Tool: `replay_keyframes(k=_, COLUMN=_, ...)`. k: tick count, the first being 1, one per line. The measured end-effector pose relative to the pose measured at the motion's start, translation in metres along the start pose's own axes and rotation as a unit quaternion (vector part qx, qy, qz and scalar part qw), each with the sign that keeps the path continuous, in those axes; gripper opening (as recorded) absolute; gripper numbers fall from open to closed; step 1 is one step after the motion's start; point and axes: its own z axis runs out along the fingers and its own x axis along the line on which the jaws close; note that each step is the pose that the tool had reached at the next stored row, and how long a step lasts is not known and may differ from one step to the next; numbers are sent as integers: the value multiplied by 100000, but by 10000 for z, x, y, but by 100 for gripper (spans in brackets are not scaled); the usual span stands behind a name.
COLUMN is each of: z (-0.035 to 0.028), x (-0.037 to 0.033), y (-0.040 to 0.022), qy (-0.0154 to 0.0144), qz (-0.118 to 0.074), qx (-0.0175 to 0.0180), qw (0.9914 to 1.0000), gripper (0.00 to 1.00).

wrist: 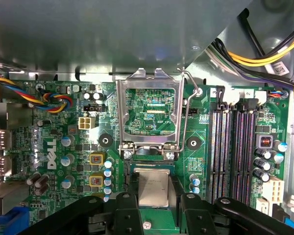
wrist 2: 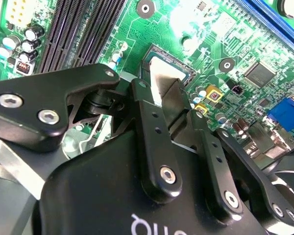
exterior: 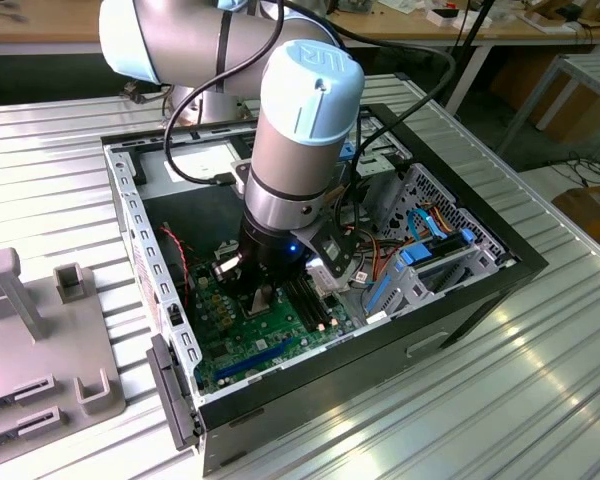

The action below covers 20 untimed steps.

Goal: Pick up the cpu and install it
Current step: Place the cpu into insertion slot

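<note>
The cpu (wrist: 153, 188), a small square chip with a shiny silver top, lies level in or just over the black socket (wrist: 152, 169) on the green motherboard (wrist: 54, 147). My gripper (wrist: 153, 183) straddles it, one black finger against each of two opposite edges, shut on it. In the second wrist view the cpu (wrist 2: 162, 78) shows as a silver patch between the fingers (wrist 2: 149, 105), above the socket (wrist 2: 172, 59). The socket's metal load frame (wrist: 148, 115) stands open behind it, its lever (wrist: 186, 112) raised. In the exterior view the gripper (exterior: 260, 295) reaches down into the computer case (exterior: 460, 300).
Black memory slots (wrist: 232, 152) run beside the socket. Coloured cable bundles (wrist: 49, 98) and yellow wires (wrist: 264, 56) hang near the case walls. A drive cage with blue parts (exterior: 430, 250) fills the case's far end. Grey fixtures (exterior: 40, 330) sit on the table at the exterior view's left.
</note>
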Motion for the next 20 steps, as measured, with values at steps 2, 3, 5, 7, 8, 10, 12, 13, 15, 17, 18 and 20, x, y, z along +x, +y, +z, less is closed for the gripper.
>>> replay_keyframes(k=2, z=-46, x=2, y=1, qy=72, qz=8, qx=-16, qw=100000, gripper=36)
replay_keyframes(k=3, z=-46, x=1, y=0, qy=74, qz=2, qx=-21, qw=100000, gripper=36)
replay_keyframes(k=5, z=-46, x=1, y=0, qy=81, qz=0, qx=-12, qw=100000, gripper=36)
replay_keyframes(k=7, z=-47, x=1, y=0, qy=86, qz=0, qx=-6, qw=100000, gripper=36)
replay_keyframes(k=8, z=-46, x=0, y=0, qy=86, qz=-3, qx=-7, qw=100000, gripper=36)
replay_keyframes(k=10, z=-46, x=1, y=0, qy=85, qz=-2, qx=-8, qw=100000, gripper=36)
replay_keyframes(k=12, z=-46, x=1, y=0, qy=85, qz=0, qx=-6, qw=100000, gripper=36)
replay_keyframes(k=13, z=-46, x=1, y=0, qy=84, qz=-1, qx=-6, qw=100000, gripper=36)
replay_keyframes(k=15, z=-47, x=0, y=0, qy=82, qz=-1, qx=-13, qw=100000, gripper=36)
replay_keyframes(k=17, z=-77, x=1, y=0, qy=128, qz=-1, qx=-12, qw=100000, gripper=36)
replay_keyframes(k=18, z=-98, x=2, y=0, qy=170, qz=0, qx=-9, qw=100000, gripper=36)
replay_keyframes(k=20, z=-134, x=3, y=-1, qy=238, qz=-1, qx=-14, qw=100000, gripper=36)
